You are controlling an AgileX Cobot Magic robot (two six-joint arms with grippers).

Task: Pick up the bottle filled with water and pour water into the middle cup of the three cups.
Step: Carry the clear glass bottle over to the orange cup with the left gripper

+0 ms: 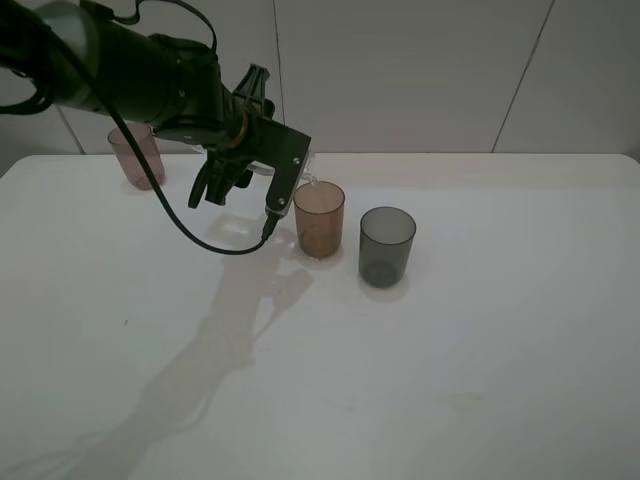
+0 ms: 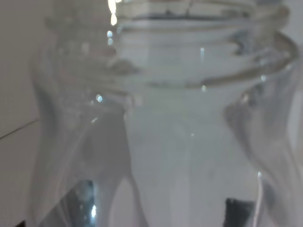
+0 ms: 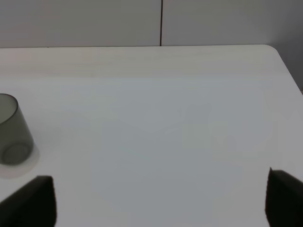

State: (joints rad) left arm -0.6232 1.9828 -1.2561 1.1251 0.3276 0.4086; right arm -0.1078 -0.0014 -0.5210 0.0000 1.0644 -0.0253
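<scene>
Your L gripper [image 1: 222, 182] is squeezing the bottle [image 2: 165, 132], arm reaching across w/ wrist rolled, so the bottle is leaning sideways, mouth just over the middle cup [image 1: 319, 220]. Your R gripper [image 3: 156, 203] is hanging w/ fingers wide apart near the grey cup [image 3: 12, 130].

Table [image 1: 500, 350] bearing middle cup [image 1: 319, 222], right cup [image 1: 386, 248] just beside, left cup [image 1: 133, 155] well apart behind-left; bottle [image 2: 189, 123] over middle cup.

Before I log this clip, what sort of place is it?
Probably a robotics test bench: white table, plain white panelled wall, black robot arm holding a small clear plastic bottle.
</scene>
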